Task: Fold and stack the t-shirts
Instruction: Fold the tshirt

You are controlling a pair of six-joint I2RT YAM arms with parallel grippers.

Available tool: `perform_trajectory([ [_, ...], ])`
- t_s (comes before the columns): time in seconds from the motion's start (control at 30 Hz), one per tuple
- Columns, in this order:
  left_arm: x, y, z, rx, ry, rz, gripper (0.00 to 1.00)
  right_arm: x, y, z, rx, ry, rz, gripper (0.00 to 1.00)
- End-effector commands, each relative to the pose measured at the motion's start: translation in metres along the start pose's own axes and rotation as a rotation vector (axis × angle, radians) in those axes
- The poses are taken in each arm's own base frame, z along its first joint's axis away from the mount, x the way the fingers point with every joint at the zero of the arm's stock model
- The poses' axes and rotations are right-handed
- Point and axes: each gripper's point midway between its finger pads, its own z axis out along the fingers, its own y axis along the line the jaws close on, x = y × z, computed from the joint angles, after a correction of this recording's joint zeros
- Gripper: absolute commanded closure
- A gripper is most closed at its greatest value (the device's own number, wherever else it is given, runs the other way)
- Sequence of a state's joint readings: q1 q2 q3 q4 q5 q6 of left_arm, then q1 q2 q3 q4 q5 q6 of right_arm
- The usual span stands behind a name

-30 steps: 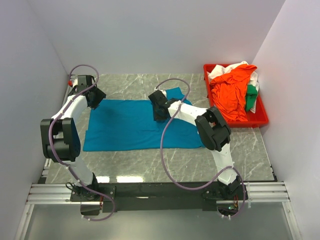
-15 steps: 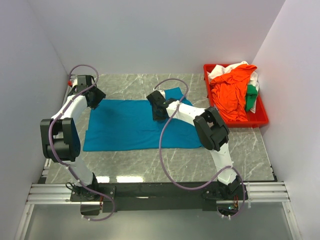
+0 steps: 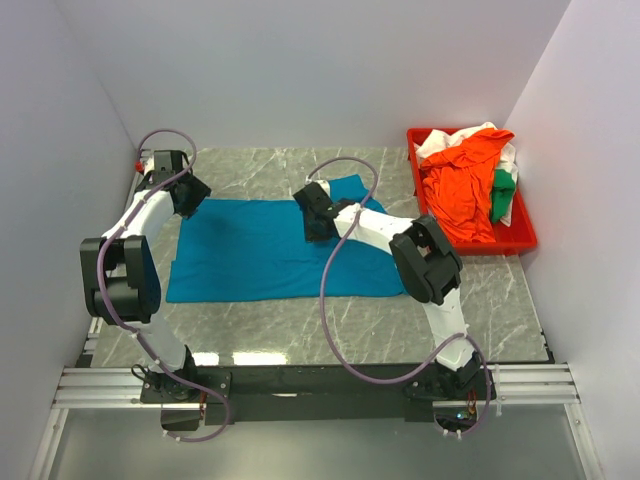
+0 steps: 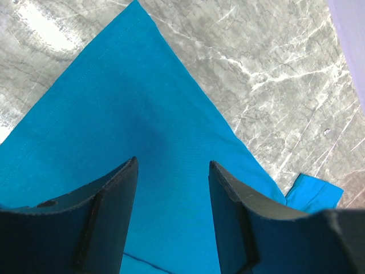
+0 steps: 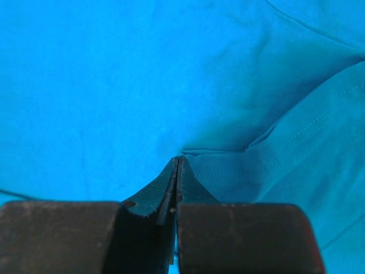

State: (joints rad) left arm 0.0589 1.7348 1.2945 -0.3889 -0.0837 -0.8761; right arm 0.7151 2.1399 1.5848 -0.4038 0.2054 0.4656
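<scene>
Top external: teal t-shirt (image 3: 250,255) lies lengthwise left-right, right end effector (image 5: 178,166) pinching it, left end effector (image 4: 172,188) apart.

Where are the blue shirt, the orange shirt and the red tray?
blue shirt (image 3: 250,250): top view, middle of the spread cloth.
orange shirt (image 3: 455,195): top view, middle of the crumpled cloth.
red tray (image 3: 505,247): top view, its near rim.

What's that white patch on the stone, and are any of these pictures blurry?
Top view: sharp, evenly lit; the white patch at the near edge of the table is glare. Left wrist view: similar glare top left, faint shadow on the shirt ahead of the open left claw. Right wrist view: only shirt and the shut right claw, slightly soft.
</scene>
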Motion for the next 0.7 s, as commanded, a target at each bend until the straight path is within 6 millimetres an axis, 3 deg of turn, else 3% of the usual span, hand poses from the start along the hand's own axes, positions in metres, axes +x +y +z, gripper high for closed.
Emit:
perform_trajectory([
  [0.0, -0.010, -0.008, -0.006, 0.031, -0.025, 0.010, 0.42, -0.032, 0.013, -0.028, -0.039, -0.125, 0.011, 1.00],
  [0.6, -0.008, -0.006, -0.005, 0.031, -0.023, 0.005, 0.42, -0.028, 0.030, -0.038, -0.124, -0.174, -0.008, 1.00],
  [0.67, -0.008, -0.005, -0.004, 0.027, -0.026, 0.005, 0.41, -0.028, 0.031, -0.036, -0.129, -0.168, -0.018, 0.93],
])
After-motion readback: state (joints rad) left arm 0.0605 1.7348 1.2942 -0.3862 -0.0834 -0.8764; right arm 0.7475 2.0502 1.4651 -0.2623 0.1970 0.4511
